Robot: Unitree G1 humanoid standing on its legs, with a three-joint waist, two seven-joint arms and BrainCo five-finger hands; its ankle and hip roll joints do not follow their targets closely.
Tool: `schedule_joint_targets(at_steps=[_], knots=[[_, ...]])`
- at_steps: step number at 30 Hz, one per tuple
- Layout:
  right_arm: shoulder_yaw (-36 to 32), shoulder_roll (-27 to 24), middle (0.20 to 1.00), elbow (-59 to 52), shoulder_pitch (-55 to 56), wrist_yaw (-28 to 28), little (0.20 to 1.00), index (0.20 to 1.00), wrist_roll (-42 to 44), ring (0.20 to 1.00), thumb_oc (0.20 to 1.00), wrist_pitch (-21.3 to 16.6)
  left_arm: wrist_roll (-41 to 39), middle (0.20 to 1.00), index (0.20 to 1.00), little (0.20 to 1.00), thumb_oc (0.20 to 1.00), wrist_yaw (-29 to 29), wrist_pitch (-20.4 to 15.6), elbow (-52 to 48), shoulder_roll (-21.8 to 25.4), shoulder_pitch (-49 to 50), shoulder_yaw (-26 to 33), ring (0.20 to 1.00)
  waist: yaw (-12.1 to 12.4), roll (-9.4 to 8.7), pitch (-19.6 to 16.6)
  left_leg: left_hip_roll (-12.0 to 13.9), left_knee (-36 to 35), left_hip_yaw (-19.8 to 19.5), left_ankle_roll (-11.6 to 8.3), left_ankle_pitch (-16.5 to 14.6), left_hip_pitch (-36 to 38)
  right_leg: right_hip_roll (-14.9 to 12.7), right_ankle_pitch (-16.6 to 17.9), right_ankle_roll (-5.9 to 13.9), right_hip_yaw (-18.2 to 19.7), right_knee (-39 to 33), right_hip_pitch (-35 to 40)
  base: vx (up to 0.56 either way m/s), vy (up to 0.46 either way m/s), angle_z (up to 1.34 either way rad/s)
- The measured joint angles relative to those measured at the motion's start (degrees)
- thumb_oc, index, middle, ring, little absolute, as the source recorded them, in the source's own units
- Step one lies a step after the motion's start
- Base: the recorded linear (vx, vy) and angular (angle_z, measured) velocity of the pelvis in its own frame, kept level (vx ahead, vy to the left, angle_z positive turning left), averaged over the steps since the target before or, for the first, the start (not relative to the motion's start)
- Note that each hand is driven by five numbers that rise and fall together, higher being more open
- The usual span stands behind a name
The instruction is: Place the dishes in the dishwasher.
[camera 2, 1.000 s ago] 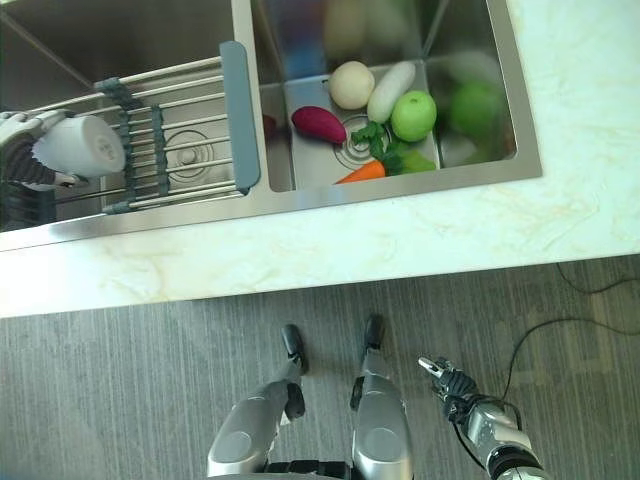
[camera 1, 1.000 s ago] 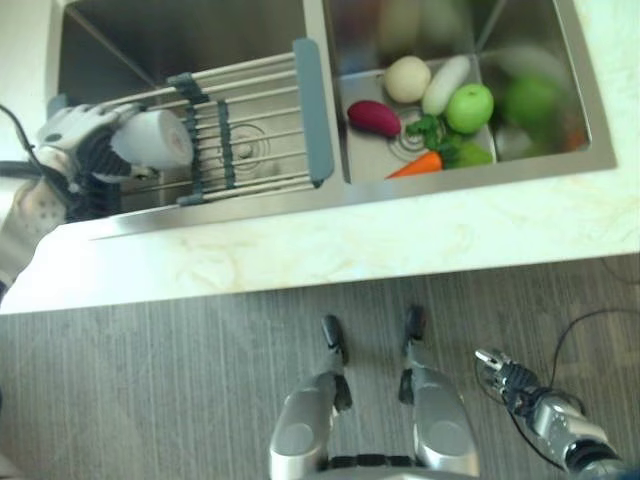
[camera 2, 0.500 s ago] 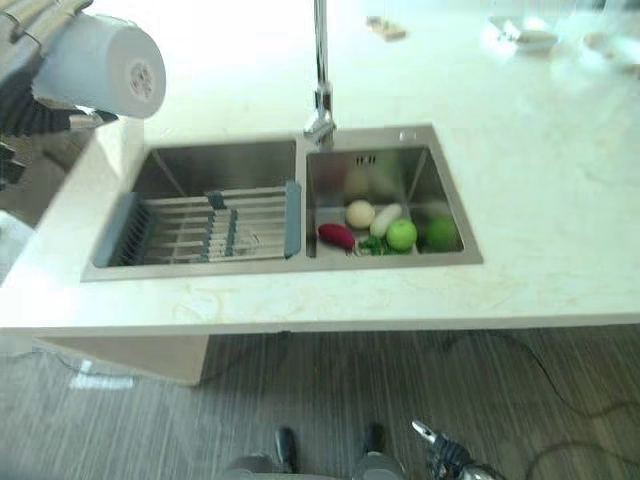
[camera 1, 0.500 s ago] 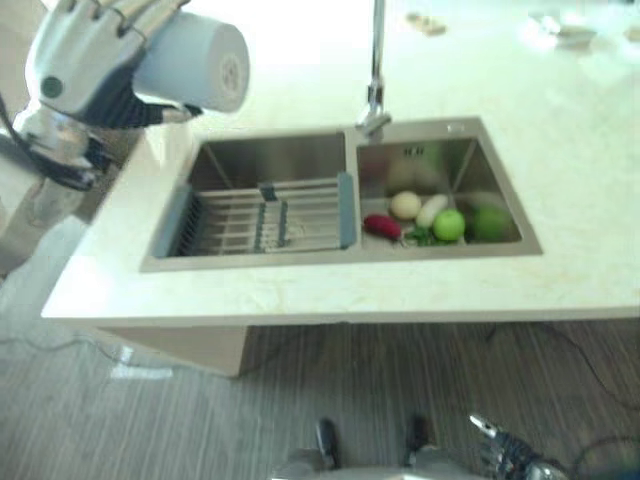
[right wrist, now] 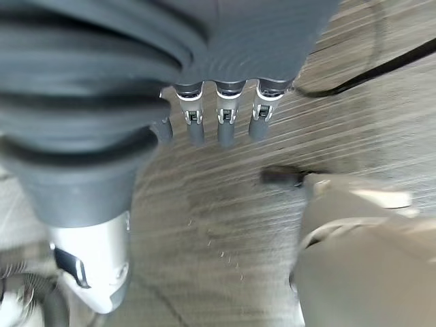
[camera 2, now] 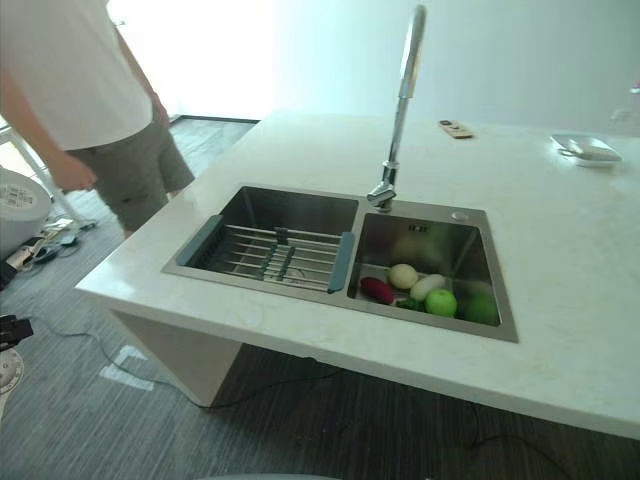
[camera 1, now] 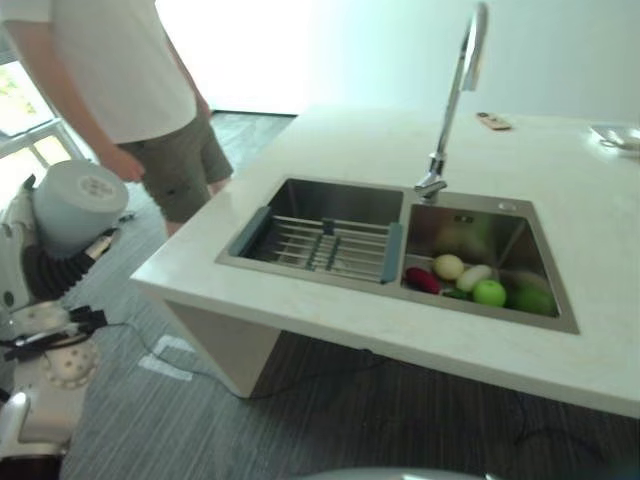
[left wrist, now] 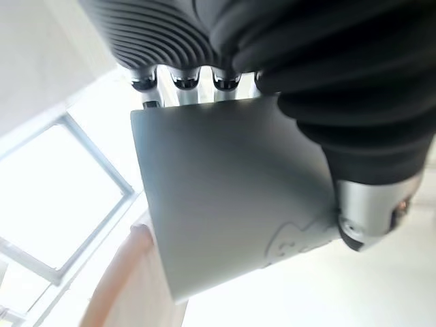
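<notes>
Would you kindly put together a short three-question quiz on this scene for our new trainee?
1. True or false: the left hand is curled round the white cylindrical cup.
2. Which basin of the steel double sink holds the vegetables? A) the one under the grey-ended wire rack B) the other one, on the robot's right C) both
3. Fill in: beyond the pale stone counter's left end stands a ____ in a white shirt.

Key: 1 true; 2 B; 3 person.
</notes>
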Motion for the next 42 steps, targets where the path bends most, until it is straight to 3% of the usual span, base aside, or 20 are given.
schedule_joint_targets(at_steps=[1,2,4,6,8,11,13,16,20,21,22,23,24,25,26,28,30,33,39,42], knots=[[0.2,0.9,1.0,-0.5,0.5,0.9,1.0,1.0,0.3,1.0,1.0,0.3,0.0,0.2,0.2,0.2,0.2,-1.4,-1.1,-2.0,-3.4,-1.2,-1.3,0.2,0.0,0.61,0.7,-0.2,0.0,-3.2,-1.63,1.1,-2.4,0.6,-0.6,-0.37,-1.7,-0.4,-0.1,-0.13,0.005,1.52],[0.1,1.5,1.0,0.3,-0.3,1.9,1.0,1.0,1.5,1.0,1.0,1.2,0.2,0.2,0.2,0.2,0.2,-2.2,-2.4,-3.2,-4.3,-1.4,-2.2,0.2,0.2,0.44,1.7,1.0,0.0,0.3,-1.41,0.0,-3.4,0.4,-0.5,-1.59,-3.5,-0.4,0.0,-0.17,0.066,1.56],[-0.1,1.2,1.0,2.0,-1.0,2.8,1.0,1.0,4.4,1.0,1.0,1.2,0.2,0.2,0.2,0.2,0.2,-3.8,-4.0,-3.0,-4.4,-2.7,-3.1,0.2,0.7,-1.43,3.2,1.6,2.1,14.3,-1.57,-1.9,-3.5,-3.6,-0.4,-3.41,-9.7,-0.6,0.3,-0.3,0.197,1.26],[-0.5,0.1,1.0,1.2,-1.0,2.9,1.0,1.0,6.4,1.0,1.0,1.1,0.3,0.2,0.2,0.2,0.2,-3.4,-5.7,-2.6,-4.6,-5.8,-4.0,0.2,-1.3,-3.86,3.3,1.9,10.8,21.3,-1.7,-2.4,-2.2,-8.2,0.8,-1.47,-14.1,-0.3,2.1,-0.23,0.285,1.24],[-2.5,-0.9,1.0,0.2,-2.1,2.9,1.0,1.0,6.8,1.0,1.0,0.7,0.7,0.2,0.2,0.2,0.2,-3.3,-8.0,-3.0,-3.6,-7.7,-5.3,0.2,-2.7,-3.0,3.4,3.2,13.8,20.2,-1.86,-4.6,3.2,-9.7,1.2,-0.23,-14.1,1.4,1.6,-0.16,0.413,0.65],[-5.7,-0.9,1.0,-0.1,-0.8,2.5,1.0,1.0,8.8,1.0,1.0,-0.2,0.6,0.2,0.2,0.2,0.2,-4.2,-8.5,-0.9,-1.8,-16.5,-7.7,0.2,-7.8,-0.15,4.4,0.3,1.6,20.0,0.17,-1.7,8.3,-12.4,1.1,0.93,-14.1,8.4,0.2,-0.07,0.519,1.08],[-6.2,1.0,1.0,2.7,-0.2,1.4,1.0,1.0,8.6,1.0,1.0,0.0,0.6,0.2,0.2,0.2,0.2,-5.1,-8.3,-2.2,-1.1,-18.8,-8.3,0.2,-6.9,-1.08,4.8,-3.3,0.4,18.8,4.33,-3.7,8.7,-17.3,0.4,1.85,-10.9,14.3,-1.8,-0.05,0.466,0.88],[-6.2,2.9,1.0,3.9,-2.0,-2.5,1.0,1.0,9.0,1.0,1.0,0.1,0.6,0.2,0.2,0.2,0.2,-7.6,-7.7,-2.7,1.2,-18.8,-9.7,0.2,-5.2,-2.79,5.0,-8.4,1.7,15.2,7.94,-6.5,7.6,-18.1,-0.1,7.69,-6.7,13.1,-1.6,-0.12,0.584,0.54],[-6.7,1.2,1.0,-1.8,-0.1,-4.1,1.0,1.0,8.8,1.0,1.0,-1.3,0.6,0.2,0.2,0.2,0.2,-10.2,-5.9,-5.7,3.9,-20.6,-13.4,0.2,-5.9,-1.62,5.6,-12.9,4.6,8.9,13.49,-8.9,6.4,-25.6,4.4,8.03,0.9,32.0,-8.8,-0.08,0.412,0.84],[-6.1,1.4,1.0,-2.6,0.0,-4.0,1.0,1.0,8.7,1.0,1.0,-1.5,0.5,0.2,0.2,0.2,0.2,-10.1,-5.8,-3.9,2.8,-24.1,-17.6,0.2,-6.5,-0.14,6.1,-11.9,6.5,4.3,15.13,-7.4,4.8,-18.5,-1.1,6.01,9.0,33.8,-10.0,-0.03,0.147,2.56],[-4.3,2.1,1.0,-2.7,0.6,-3.9,1.0,1.0,8.8,1.0,1.0,-1.6,0.4,0.2,0.2,0.2,0.2,-10.3,-5.4,-1.4,-0.6,-30.1,-24.5,0.2,-9.0,2.99,6.5,-9.0,7.1,-4.1,12.7,-5.8,2.8,-5.5,-6.8,0.55,16.7,32.9,-10.4,0.02,0.064,3.16],[-1.8,3.3,1.0,-2.5,-0.9,-3.1,1.0,1.0,8.8,1.0,1.0,-0.3,0.9,0.2,0.2,0.2,0.2,-10.8,-6.6,-0.6,-0.1,-30.8,-26.3,0.2,-10.4,2.06,7.4,-7.7,4.6,-3.5,-1.97,-9.7,2.9,2.8,-9.1,-0.45,20.0,31.3,-12.4,0.02,-0.001,3.18],[-1.6,4.6,1.0,-2.8,-1.3,-2.7,1.0,1.0,8.7,1.0,1.0,-0.3,0.6,0.2,0.2,0.2,0.2,-10.8,-6.3,-0.4,0.3,-29.3,-25.8,0.2,-10.2,-1.57,8.6,-6.6,5.8,5.9,-1.66,-12.5,3.4,4.1,-8.8,-2.01,20.4,26.4,-12.1,0.03,-0.053,2.39],[-2.3,4.7,1.0,-2.4,-1.6,-1.7,1.0,1.0,8.4,1.0,1.0,-0.3,0.7,0.2,0.2,0.2,0.2,-11.1,-5.9,-2.9,2.9,-27.4,-23.4,0.2,-10.4,-4.57,8.8,-6.5,3.7,5.6,7.76,-6.5,3.7,2.2,-9.5,-1.54,20.1,26.0,-14.3,0.06,-0.105,1.64],[-2.4,3.8,1.0,-0.4,-1.9,-1.5,1.0,1.0,7.4,1.0,1.0,-0.1,0.7,0.2,0.2,0.2,0.2,-11.2,-5.9,-3.9,2.4,-24.4,-20.4,0.2,-9.0,-6.09,8.4,-9.9,2.4,5.3,8.71,-6.3,5.4,-0.3,-8.7,-3.0,21.0,24.3,-15.4,0.07,-0.148,1.36],[-2.8,2.5,1.0,1.8,-2.1,-0.7,1.0,1.0,5.9,1.0,1.0,-0.1,0.6,0.2,0.2,0.2,0.2,-12.1,-4.9,-4.3,1.1,-21.9,-18.7,0.2,-7.3,-3.19,7.3,-10.1,1.4,0.9,9.83,-6.0,6.3,0.3,-8.6,-1.14,24.3,21.1,-12.9,0.07,-0.199,0.96],[-1.5,3.9,1.0,1.5,-3.8,0.8,1.0,1.0,3.2,1.0,1.0,1.1,0.6,0.2,0.2,0.2,0.2,-14.0,-4.1,-4.3,0.9,-21.9,-18.9,0.2,-7.1,-3.44,6.8,-9.3,1.6,-1.8,9.78,-6.0,7.0,0.5,-8.4,-1.33,22.9,16.7,-10.7,0.07,-0.24,0.74],[5.3,4.5,1.0,0.4,-7.1,3.0,1.0,1.0,-1.6,1.0,1.0,1.1,0.6,0.2,0.2,0.2,0.2,-16.5,-3.4,-4.5,1.0,-20.9,-20.3,0.2,-6.8,-4.48,4.6,-8.2,1.7,-1.8,8.38,-6.8,9.1,1.7,0.1,-2.07,18.0,6.8,-7.7,0.06,-0.238,0.2],[8.5,4.4,1.0,-0.6,-6.9,3.3,1.0,1.0,-2.3,1.0,1.0,3.4,0.2,0.2,0.2,0.2,0.2,-19.8,-3.8,-9.5,1.3,-17.5,-20.7,0.2,-6.1,-5.6,3.1,-9.1,9.2,-1.2,3.19,-9.0,7.3,-0.1,1.1,-4.01,17.2,-0.4,0.1,0.02,-0.106,0.22],[6.1,2.2,1.0,0.4,-5.4,2.0,1.0,1.0,-1.8,1.0,1.0,3.8,0.1,0.2,0.2,0.2,0.2,-21.3,-5.7,-9.4,1.0,-18.2,-21.4,0.2,-7.3,-3.05,3.2,-2.8,2.9,4.3,2.83,-3.3,5.1,0.6,-0.3,-3.42,14.1,-0.4,1.4,0.0,0.102,0.55]])
